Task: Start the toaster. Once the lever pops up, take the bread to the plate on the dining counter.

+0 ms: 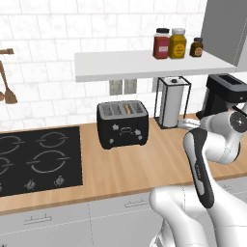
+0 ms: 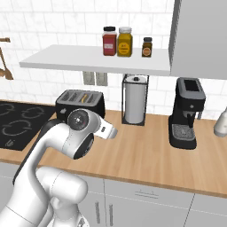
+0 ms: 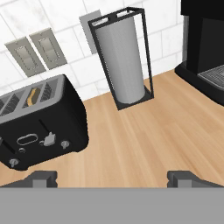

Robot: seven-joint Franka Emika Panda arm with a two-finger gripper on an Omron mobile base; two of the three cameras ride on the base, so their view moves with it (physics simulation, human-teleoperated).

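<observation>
The gripper (image 3: 112, 178) is seen in the foreground of the hand view, its two dark fingertips (image 3: 42, 178) spread wide apart with nothing between them, held above the wood counter (image 1: 144, 169) and well short of any object. Beyond it and to the left in that view, the toaster (image 3: 37, 122) is set on the counter against the tiled wall, its front turned toward the robot so that the levers and small knobs are presented for reach. A slice of bread (image 1: 127, 108) is seated in one of the top slots, only its tan edge showing, and the lever on its side has already been pressed; the toaster is judged to have been started, with the lever still to pop up. Just beside the toaster, a paper towel roll (image 1: 171, 102) is held upright in a black wire frame, and a black coffee machine (image 2: 188, 113) is placed further along. A stovetop (image 1: 36, 159) is sunk into the counter on the toaster's other side. Three jars (image 1: 177, 43) are lined up on the shelf (image 1: 125, 65) above.
</observation>
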